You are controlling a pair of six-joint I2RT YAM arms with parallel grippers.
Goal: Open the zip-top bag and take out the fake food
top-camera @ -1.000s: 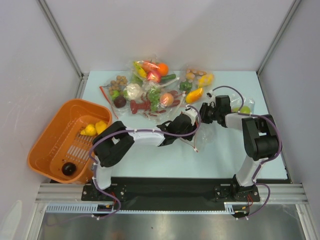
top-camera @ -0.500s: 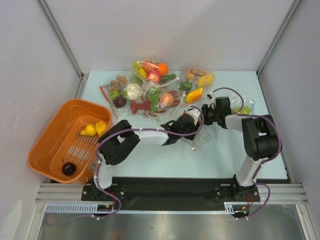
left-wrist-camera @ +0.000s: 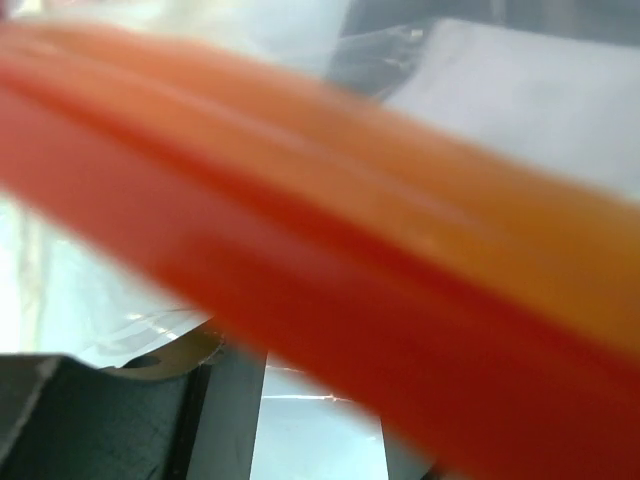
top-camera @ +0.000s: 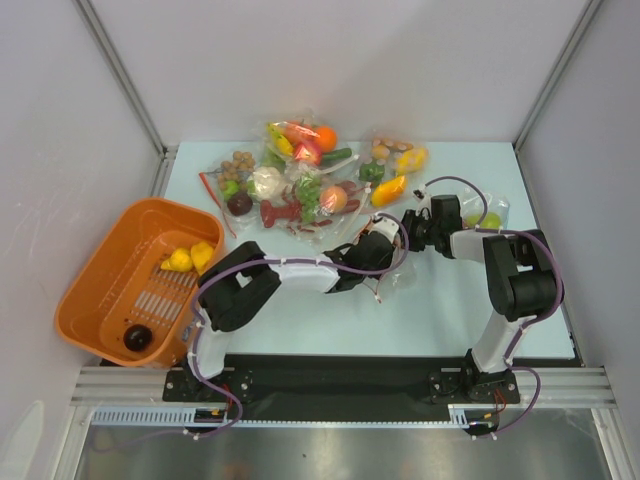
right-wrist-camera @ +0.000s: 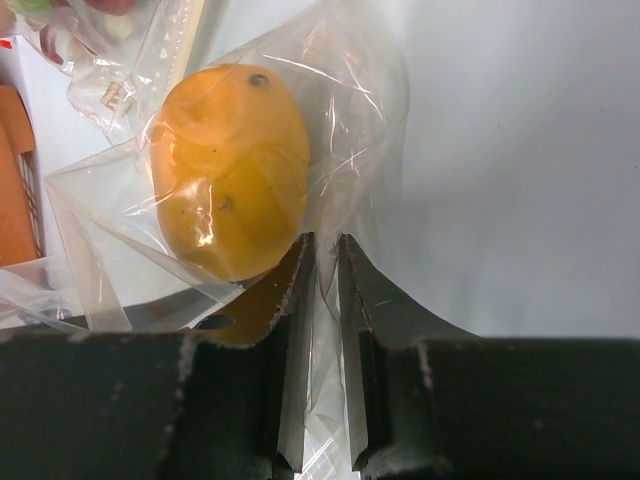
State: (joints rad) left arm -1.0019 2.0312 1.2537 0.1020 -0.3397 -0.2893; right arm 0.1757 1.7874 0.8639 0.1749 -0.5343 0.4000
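The zip-top bag [top-camera: 392, 264] lies crumpled at mid-table between my two grippers. In the right wrist view its clear plastic [right-wrist-camera: 345, 120] wraps a yellow-orange fake fruit [right-wrist-camera: 232, 170]. My right gripper [right-wrist-camera: 325, 250] is shut on a fold of that plastic, just right of the fruit; from above, the right gripper [top-camera: 409, 232] points left. My left gripper [top-camera: 377, 252] sits against the bag. In the left wrist view the blurred orange-red zip strip [left-wrist-camera: 300, 230] fills most of the picture. Below it my left gripper [left-wrist-camera: 322, 440] shows its jaws apart, with pale plastic in the gap.
An orange basket [top-camera: 92, 262] at the left edge holds yellow pieces [top-camera: 190, 258] and a dark purple ball [top-camera: 137, 337]. A pile of other filled clear bags [top-camera: 300, 180] lies at the back. Another bag with a green fruit [top-camera: 490, 216] lies by the right arm.
My left gripper has barely moved. The right arm has stayed about where it was.
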